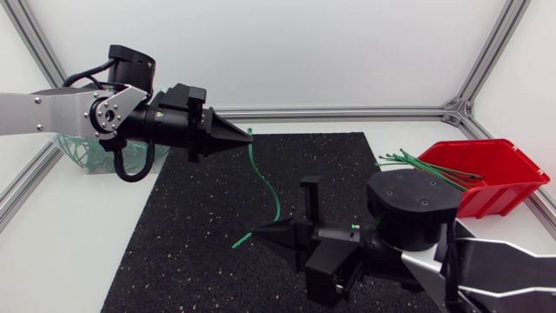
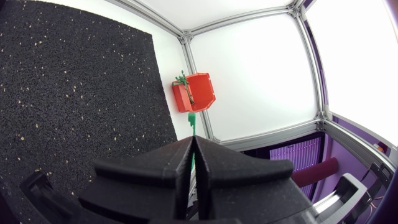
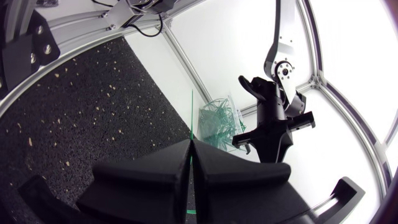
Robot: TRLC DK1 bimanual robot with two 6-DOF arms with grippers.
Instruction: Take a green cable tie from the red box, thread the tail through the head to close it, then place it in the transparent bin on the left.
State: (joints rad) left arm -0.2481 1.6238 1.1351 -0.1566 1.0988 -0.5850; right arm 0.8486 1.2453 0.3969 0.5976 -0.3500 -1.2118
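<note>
Grip: left tool [image 1: 245, 136] and right tool [image 1: 258, 233] each clamped on opposite ends of green cable tie [image 1: 271, 187]. Which end is head: unclear. Bend slowly, line tail squarely into head.

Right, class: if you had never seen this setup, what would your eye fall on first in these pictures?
First, the green cable tie, curving above the black mat with one end pinched in the left gripper and the other in the right gripper. Next, the red box at the table's right, with spare green ties poking out. The transparent bin sits at the table's left.
</note>
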